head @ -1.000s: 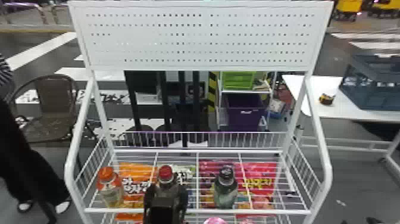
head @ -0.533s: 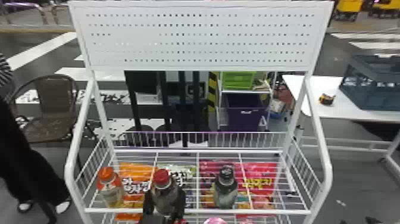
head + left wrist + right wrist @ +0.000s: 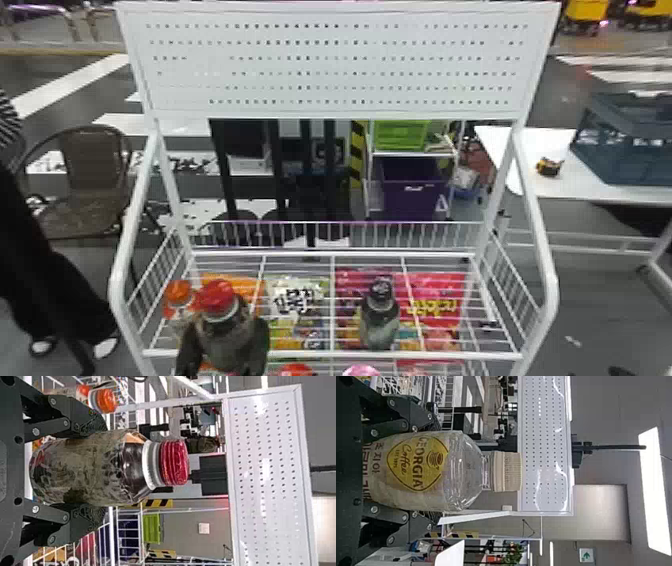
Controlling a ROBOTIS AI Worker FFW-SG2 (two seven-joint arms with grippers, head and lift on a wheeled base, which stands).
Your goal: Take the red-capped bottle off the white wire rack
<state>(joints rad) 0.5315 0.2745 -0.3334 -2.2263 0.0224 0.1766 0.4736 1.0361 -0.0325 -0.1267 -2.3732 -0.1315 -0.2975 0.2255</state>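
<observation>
In the head view my left gripper [image 3: 222, 350] is at the lower left, around the red-capped bottle [image 3: 220, 310], which stands upright over the front rail of the white wire rack [image 3: 330, 355]. The left wrist view has the left gripper [image 3: 89, 471] shut on the body of the red-capped bottle [image 3: 103, 469], a finger on each side, cap free. My right gripper [image 3: 425, 471], in the right wrist view, is shut on a clear bottle with a beige cap and yellow label [image 3: 419, 471].
An orange-capped bottle [image 3: 179, 300] stands on the rack just left of the red cap. A dark-capped bottle [image 3: 380, 315] is right of centre. Snack bags [image 3: 295, 300] lie beneath the wires, and a perforated white panel [image 3: 330, 65] rises at the back.
The left gripper and the red-capped bottle have shifted left and toward the robot, and the bottle looks larger. The orange-capped and dark-capped bottles have stayed put.
</observation>
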